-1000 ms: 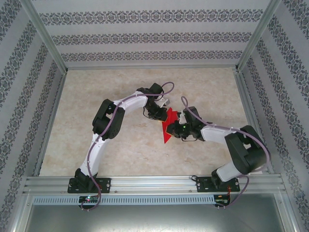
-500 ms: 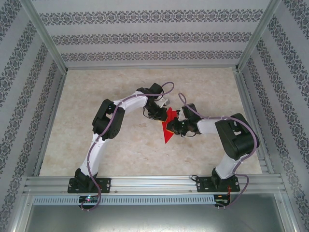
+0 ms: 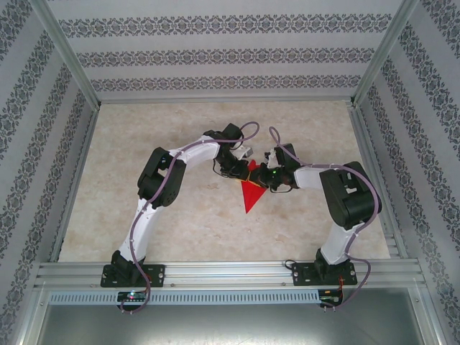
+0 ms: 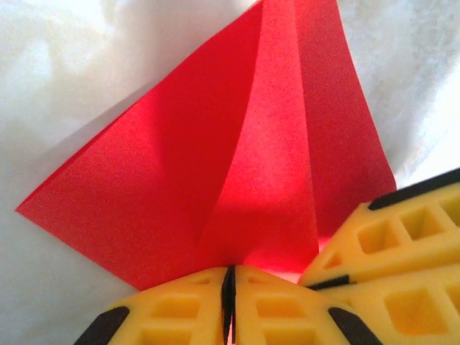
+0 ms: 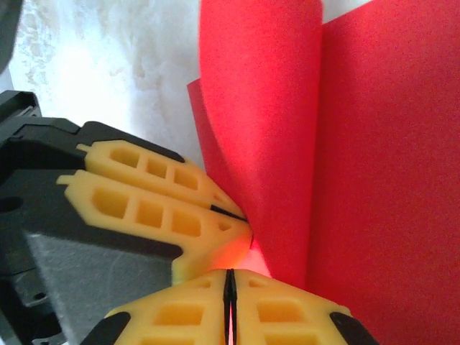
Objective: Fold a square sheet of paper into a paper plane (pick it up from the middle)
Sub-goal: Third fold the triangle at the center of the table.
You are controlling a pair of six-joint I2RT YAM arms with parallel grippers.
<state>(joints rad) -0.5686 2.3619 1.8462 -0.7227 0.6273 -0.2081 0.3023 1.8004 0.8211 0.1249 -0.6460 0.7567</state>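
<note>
Two grippers, one end

Note folded red sheet of paper (image 3: 251,195) mid-frame in top view, long axis down-frame, point toward bottom edge. Held down at wide upper end by left gripper (image 3: 245,172) from upper left with right gripper (image 3: 258,176) sliding over it from right, both fully closed, fingertips nearly touching.

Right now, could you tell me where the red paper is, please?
In the top view the red paper is at the centre of the table, its far end held down by the left hand while the right hand slides over it.
</note>
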